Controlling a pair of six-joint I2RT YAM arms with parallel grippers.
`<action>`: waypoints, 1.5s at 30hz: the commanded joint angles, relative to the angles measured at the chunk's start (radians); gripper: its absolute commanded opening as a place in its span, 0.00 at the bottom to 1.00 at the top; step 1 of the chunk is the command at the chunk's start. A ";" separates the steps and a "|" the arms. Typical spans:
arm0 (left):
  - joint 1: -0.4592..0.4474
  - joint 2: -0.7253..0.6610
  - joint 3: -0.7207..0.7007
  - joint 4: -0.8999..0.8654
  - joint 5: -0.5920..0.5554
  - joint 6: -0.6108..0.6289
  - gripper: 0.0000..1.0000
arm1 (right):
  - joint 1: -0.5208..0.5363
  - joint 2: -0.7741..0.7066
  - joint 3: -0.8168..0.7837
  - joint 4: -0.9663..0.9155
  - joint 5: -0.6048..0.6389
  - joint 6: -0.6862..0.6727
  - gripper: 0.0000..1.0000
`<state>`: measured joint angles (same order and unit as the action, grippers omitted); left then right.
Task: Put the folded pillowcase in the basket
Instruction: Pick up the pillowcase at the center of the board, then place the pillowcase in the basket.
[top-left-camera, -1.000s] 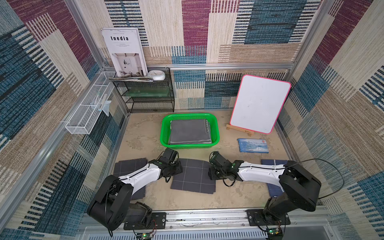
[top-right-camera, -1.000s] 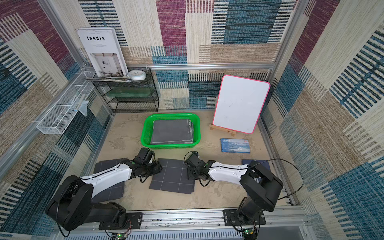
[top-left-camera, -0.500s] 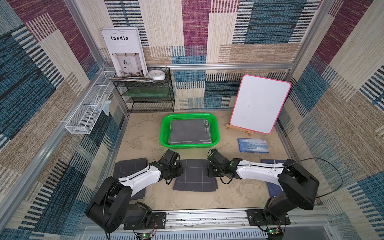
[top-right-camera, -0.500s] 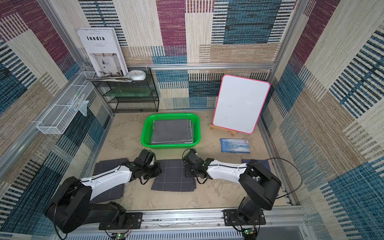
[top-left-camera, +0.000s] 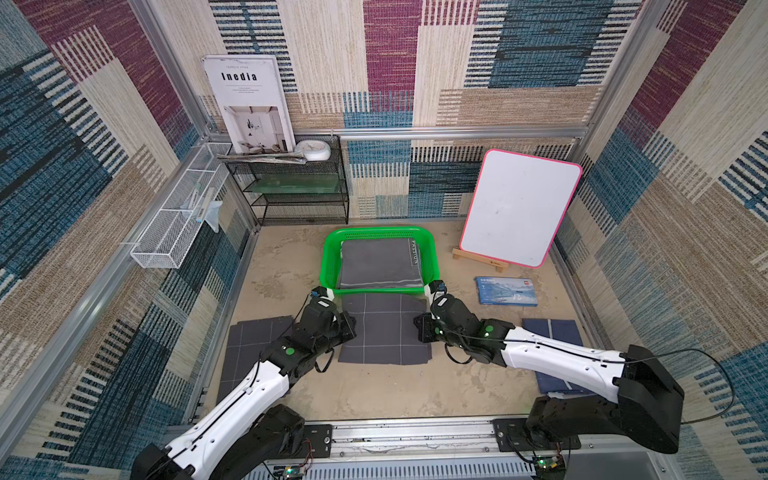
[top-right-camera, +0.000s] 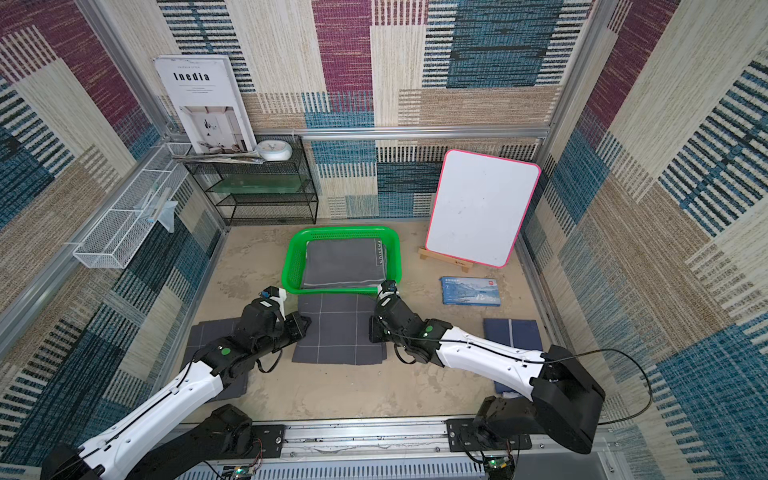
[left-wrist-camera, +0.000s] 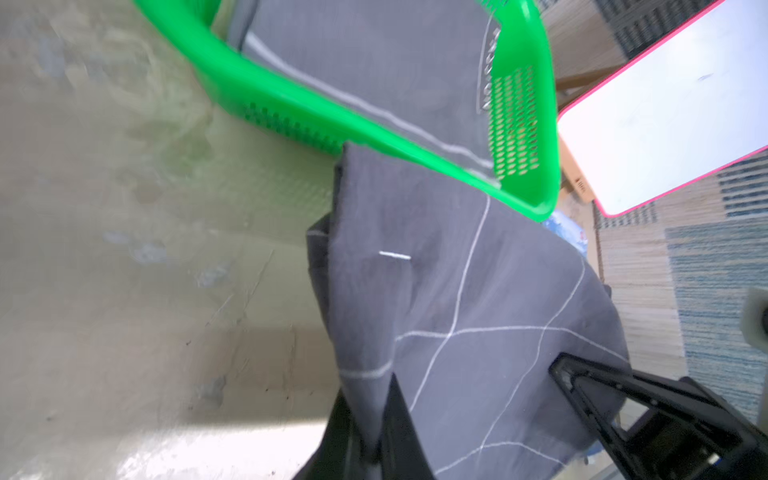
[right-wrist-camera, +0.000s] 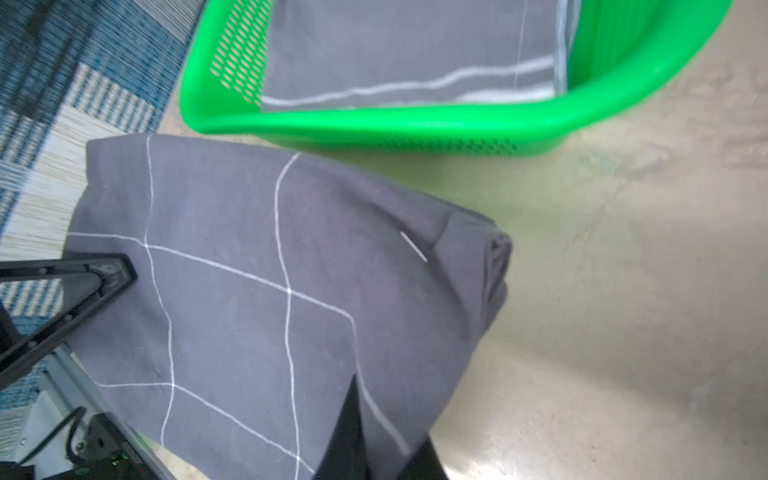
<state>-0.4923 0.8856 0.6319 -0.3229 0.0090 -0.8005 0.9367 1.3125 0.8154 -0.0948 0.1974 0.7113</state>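
The folded pillowcase (top-left-camera: 384, 328) is dark grey with thin white grid lines. It hangs between my two grippers, its far edge at the front rim of the green basket (top-left-camera: 330, 253). My left gripper (top-left-camera: 348, 326) is shut on its left edge, and in the left wrist view the cloth (left-wrist-camera: 478, 291) is pinched between the black fingers (left-wrist-camera: 399, 415). My right gripper (top-left-camera: 419, 328) is shut on its right edge, with the fabric (right-wrist-camera: 249, 270) running into the shut jaws. A plain grey folded cloth (top-left-camera: 380, 266) lies inside the basket (right-wrist-camera: 374, 120).
A pink-rimmed whiteboard (top-left-camera: 519, 208) leans on a wooden stand at the back right, with a blue box (top-left-camera: 505, 291) in front of it. Another grid cloth (top-left-camera: 253, 349) lies on the left, a navy one (top-left-camera: 552, 332) on the right. A black mesh shelf (top-left-camera: 299, 191) and a white wire rack (top-left-camera: 178, 216) stand at the back left.
Both grippers have shut on the pillowcase's side edges. They have lifted it off the table, its far edge now up to the basket's front rim.
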 joint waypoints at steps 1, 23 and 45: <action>0.007 0.000 0.070 -0.029 -0.133 0.071 0.00 | -0.001 0.015 0.066 -0.005 0.121 -0.077 0.00; 0.163 0.736 0.753 -0.057 -0.134 0.247 0.00 | -0.203 0.594 0.842 -0.154 0.082 -0.453 0.00; 0.203 1.109 0.909 -0.057 -0.084 0.226 0.06 | -0.300 0.917 1.033 -0.278 0.017 -0.328 0.01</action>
<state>-0.2920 1.9747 1.5146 -0.3618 -0.1009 -0.5762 0.6407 2.2185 1.8423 -0.3557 0.2043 0.3538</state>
